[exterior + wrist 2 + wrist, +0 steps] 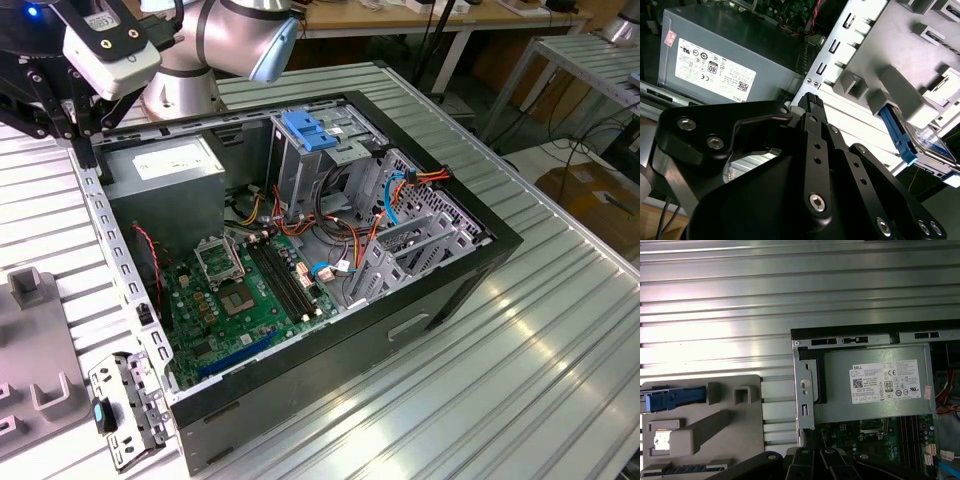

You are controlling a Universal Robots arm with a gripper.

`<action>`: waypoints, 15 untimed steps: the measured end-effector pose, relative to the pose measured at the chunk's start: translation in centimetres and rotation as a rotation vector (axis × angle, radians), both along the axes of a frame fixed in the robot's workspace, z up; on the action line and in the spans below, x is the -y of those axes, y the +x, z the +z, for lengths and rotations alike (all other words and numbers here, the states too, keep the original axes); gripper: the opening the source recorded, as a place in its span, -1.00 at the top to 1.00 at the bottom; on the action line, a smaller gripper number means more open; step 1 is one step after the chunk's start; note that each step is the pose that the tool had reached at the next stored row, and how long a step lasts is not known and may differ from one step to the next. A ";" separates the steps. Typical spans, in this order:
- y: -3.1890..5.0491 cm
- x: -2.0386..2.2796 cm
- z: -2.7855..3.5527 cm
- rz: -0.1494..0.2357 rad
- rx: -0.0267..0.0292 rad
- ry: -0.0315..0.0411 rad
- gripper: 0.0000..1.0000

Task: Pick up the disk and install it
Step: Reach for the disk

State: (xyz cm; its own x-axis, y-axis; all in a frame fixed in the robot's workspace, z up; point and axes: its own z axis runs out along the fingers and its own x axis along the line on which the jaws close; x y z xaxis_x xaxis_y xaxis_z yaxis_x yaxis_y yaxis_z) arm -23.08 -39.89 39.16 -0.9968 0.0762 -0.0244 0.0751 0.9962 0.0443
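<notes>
- The gripper (pixel 809 103) hangs at the computer case (pixel 320 395) edge — fingers (pixel 813 109) closed together, empty.
- The disk (pixel 927 143) lies in the grey holder (pixel 900 55) on the tabletop (pixel 520 380) — beside the case.
- Beyond, the power-supply box (pixel 765 45).

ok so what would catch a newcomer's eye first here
The open computer case in the middle of the exterior view, its green motherboard bared and a blue latch atop the drive cage. Beside the case, the blue-framed disk sits in a grey fixture tray, with the black claw near the case's edge.
</notes>
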 end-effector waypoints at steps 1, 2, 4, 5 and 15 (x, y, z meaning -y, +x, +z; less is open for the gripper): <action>0.05 0.00 0.00 0.000 0.0000 0.0000 0.79; 0.13 0.00 0.01 0.000 0.0000 0.0000 0.79; -0.08 0.00 0.00 0.000 0.0001 0.0000 0.79; -0.35 -0.01 -0.01 0.000 0.0000 0.0000 0.79; -1.88 -0.28 -0.13 0.000 0.0001 0.0001 0.79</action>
